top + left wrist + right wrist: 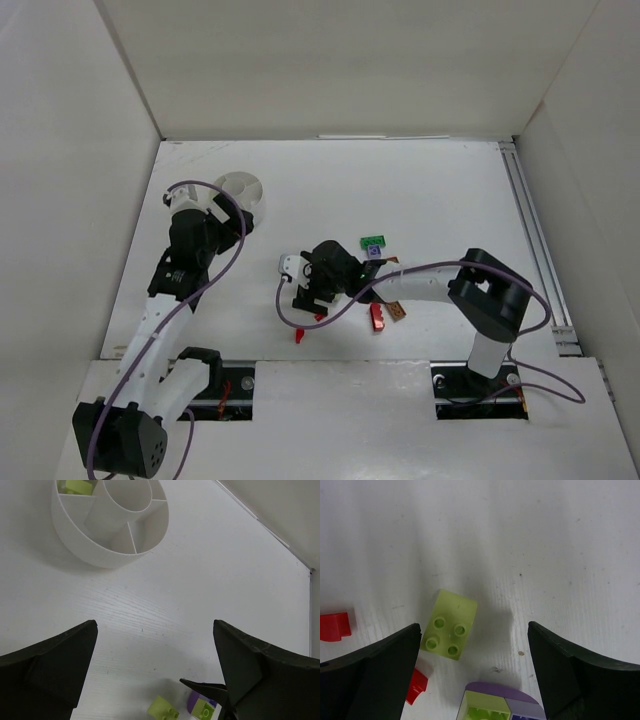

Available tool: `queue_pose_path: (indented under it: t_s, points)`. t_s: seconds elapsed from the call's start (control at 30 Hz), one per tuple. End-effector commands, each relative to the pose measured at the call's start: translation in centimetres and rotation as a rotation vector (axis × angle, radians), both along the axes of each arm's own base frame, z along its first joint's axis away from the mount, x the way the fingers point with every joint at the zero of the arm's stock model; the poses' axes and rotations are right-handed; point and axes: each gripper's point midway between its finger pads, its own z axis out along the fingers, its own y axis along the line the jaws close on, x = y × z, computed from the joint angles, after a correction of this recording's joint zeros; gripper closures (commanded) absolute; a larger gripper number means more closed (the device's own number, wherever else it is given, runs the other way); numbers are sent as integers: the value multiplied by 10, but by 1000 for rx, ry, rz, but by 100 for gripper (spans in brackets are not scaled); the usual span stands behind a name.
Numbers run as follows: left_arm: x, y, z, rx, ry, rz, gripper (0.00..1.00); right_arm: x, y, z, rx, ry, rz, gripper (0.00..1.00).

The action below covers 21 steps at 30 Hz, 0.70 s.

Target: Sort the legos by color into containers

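Observation:
The white divided cup (100,550) stands at the back left (241,187), with a yellow-green brick (75,486) in one outer compartment. My left gripper (225,212) hovers just short of the cup, jaws wide open and empty (155,670). My right gripper (304,292) is low over the table's middle, open (475,665). A yellow-green brick (449,622) lies flat on the table just ahead of its left finger (375,675), not gripped. A purple piece with a yellow-green brick on it (500,702) lies close under that gripper. Red bricks (334,626) (416,686) lie to the left.
A green brick (374,241) and a purple one (375,253) lie behind the right arm. A red brick (378,316), a brown one (397,311) and a small red one (299,335) lie nearer the front. White walls enclose the table; a rail (530,240) runs along the right.

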Motion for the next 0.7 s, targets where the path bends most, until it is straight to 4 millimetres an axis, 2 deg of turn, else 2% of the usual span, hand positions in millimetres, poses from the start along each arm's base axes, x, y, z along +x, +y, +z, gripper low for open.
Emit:
queue_pose_path:
  t_s: [0.0, 0.1, 0.23, 0.27, 0.33, 0.43, 0.53, 0.63, 0.67]
  points:
    - [4, 0, 14, -13, -40, 13, 0, 7, 10, 10, 14, -28, -14, 8]
    - [5, -1, 11, -11, -29, 13, 0, 6, 5, -8, -48, -21, -31, 11]
    - [5, -1, 11, -11, -29, 13, 0, 4, 3, -14, -78, -35, -53, 23]
    - [5, -1, 11, -11, -29, 13, 0, 7, 5, -10, -73, -45, -60, 34]
    - [5, 0, 11, -1, -30, 9, 0, 8, 4, -10, -76, -50, -67, 45]
    - [7, 7, 11, 15, -33, 47, 0, 11, 1, -14, -91, -58, -81, 70]
    - [7, -2, 15, -8, -48, 0, 0, 14, 3, 6, -55, -83, -90, 76]
    - [6, -22, 16, -14, -86, -133, 0, 18, -2, 39, -11, -156, -90, 77]
    - [7, -30, 19, -18, -104, -178, 0, 22, -1, 63, 31, -204, -89, 77]
